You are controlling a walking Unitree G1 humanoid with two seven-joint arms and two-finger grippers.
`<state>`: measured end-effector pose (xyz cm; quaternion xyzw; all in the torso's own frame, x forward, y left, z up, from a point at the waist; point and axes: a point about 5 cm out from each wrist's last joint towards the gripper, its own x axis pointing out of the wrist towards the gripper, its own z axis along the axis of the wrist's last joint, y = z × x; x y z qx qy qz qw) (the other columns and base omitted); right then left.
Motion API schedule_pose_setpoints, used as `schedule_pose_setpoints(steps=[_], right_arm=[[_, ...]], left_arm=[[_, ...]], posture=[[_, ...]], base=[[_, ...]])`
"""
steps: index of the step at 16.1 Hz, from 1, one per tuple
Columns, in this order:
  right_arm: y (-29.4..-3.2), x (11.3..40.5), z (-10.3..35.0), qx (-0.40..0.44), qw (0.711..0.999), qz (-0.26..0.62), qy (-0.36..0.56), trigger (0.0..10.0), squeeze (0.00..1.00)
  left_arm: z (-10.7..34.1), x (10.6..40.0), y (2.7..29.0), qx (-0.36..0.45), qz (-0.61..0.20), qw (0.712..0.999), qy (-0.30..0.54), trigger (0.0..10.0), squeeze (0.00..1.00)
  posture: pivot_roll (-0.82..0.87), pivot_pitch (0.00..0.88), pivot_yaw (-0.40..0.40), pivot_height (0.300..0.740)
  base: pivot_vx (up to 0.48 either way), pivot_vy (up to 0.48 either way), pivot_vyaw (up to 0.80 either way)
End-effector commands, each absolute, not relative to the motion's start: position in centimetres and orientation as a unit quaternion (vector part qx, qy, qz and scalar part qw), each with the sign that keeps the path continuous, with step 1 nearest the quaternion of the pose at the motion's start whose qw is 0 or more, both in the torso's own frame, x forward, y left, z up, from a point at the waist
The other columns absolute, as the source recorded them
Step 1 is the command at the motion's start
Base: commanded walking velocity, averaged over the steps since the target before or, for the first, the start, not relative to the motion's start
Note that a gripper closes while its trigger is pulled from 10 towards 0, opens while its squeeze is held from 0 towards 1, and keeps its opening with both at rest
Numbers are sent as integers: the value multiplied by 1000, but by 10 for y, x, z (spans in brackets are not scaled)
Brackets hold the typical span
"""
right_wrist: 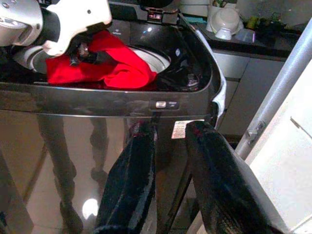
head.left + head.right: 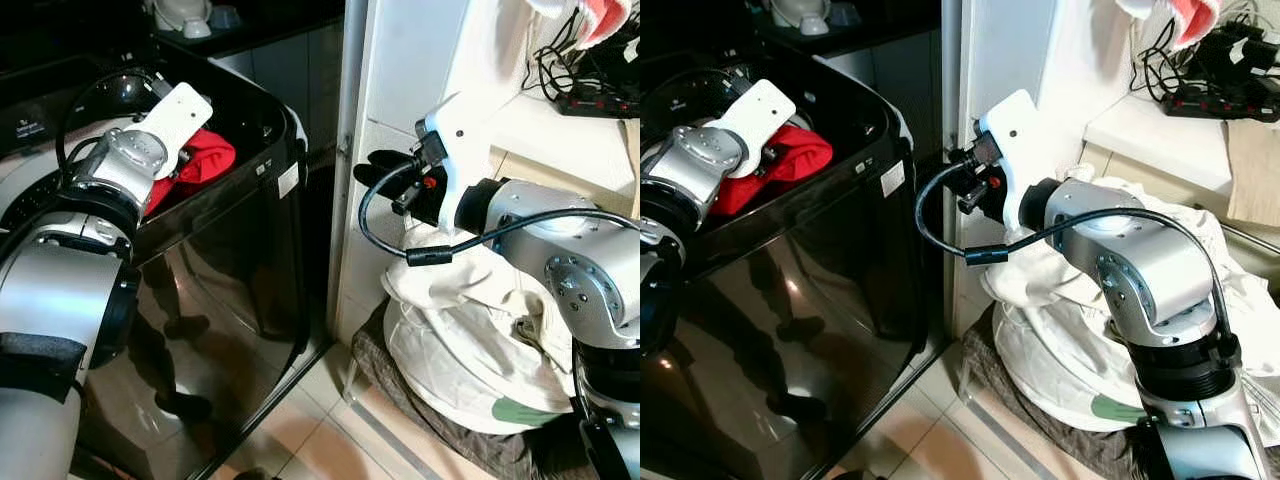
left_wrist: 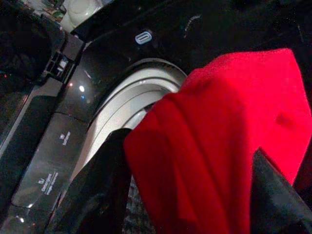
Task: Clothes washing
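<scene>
Left claw (image 1: 78,54) is pinching the red garment (image 3: 219,161), held over the open top of the black washing machine (image 2: 230,250), above the pale drum rim (image 3: 131,105). Right claw (image 1: 168,175) stands empty beside the machine, fingers slightly parted, near the white laundry heap (image 2: 460,330) on the grey-brown cloth. Judged step: loading. Next move calls for lowering the garment into the drum and letting go. Panel lettering (image 3: 48,181) appears to read "Detergent"; other labels are illegible.
</scene>
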<state>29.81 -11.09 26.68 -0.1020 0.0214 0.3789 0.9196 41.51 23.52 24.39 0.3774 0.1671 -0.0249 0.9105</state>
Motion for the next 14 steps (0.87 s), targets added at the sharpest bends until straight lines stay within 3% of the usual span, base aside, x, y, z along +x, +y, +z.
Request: schedule_pose_setpoints(steps=[1,2,4,9,10,11,12,14], right_arm=[[-110,298,271,-108,918,382,16,10000,0],[-110,299,271,-108,918,382,16,10000,0],[-110,299,271,-107,919,380,15,10000,0],[-110,299,271,-106,919,379,14,10000,0],[-110,299,269,-107,919,380,18,10000,0],[-110,299,268,-108,919,378,20,10000,0],[-111,299,268,-108,920,376,21,10000,0],[-123,311,265,-90,946,308,39,10000,0]], left_arm=[[260,416,238,357,-19,921,153,10000,141],[277,418,240,363,20,926,103,10000,1000],[320,417,246,394,120,911,-23,10000,1000],[328,416,248,396,140,906,-41,10000,1000],[273,416,246,408,31,905,119,10000,0],[250,414,243,399,-16,899,179,10000,0],[252,414,242,393,-14,903,173,10000,0],[270,421,221,321,-38,942,90,10000,0]], posture=[[-74,0,47,740],[-73,0,48,740],[-73,0,48,740],[-73,0,48,740],[-70,0,51,740],[-70,0,51,740],[-76,0,54,740],[-77,0,58,740]], base=[[0,0,0],[0,0,0],[0,0,0],[0,0,0],[0,0,0],[0,0,0],[0,0,0],[0,0,0]])
